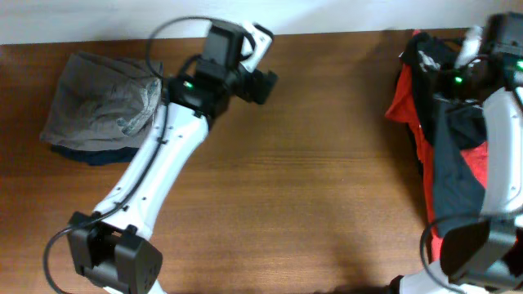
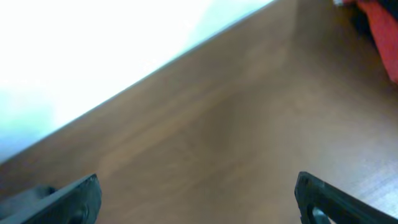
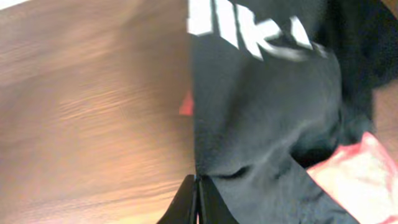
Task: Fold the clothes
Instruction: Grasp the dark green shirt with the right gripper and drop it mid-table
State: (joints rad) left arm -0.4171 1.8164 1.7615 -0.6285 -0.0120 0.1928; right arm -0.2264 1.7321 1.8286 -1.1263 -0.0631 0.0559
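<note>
The clothes lie in two places. At the right edge is a heap with a red piece [image 1: 406, 98] and black cloth [image 1: 453, 175] draped under my right arm. In the right wrist view a black T-shirt [image 3: 267, 106] with white block letters hangs in a taut fold. My right gripper [image 3: 198, 182] is shut on its left edge. Red cloth [image 3: 354, 174] shows beneath it. My left gripper [image 1: 268, 61] hovers near the table's far edge, open, and in its own view the gripper [image 2: 198, 199] has only bare wood between its fingers [image 2: 74, 199].
A grey garment [image 1: 98, 106] lies folded on a navy piece [image 1: 90, 155] at the far left of the wooden table [image 1: 310, 188]. The white wall runs along the far edge. A corner of red cloth [image 2: 382, 31] shows at the top right of the left wrist view.
</note>
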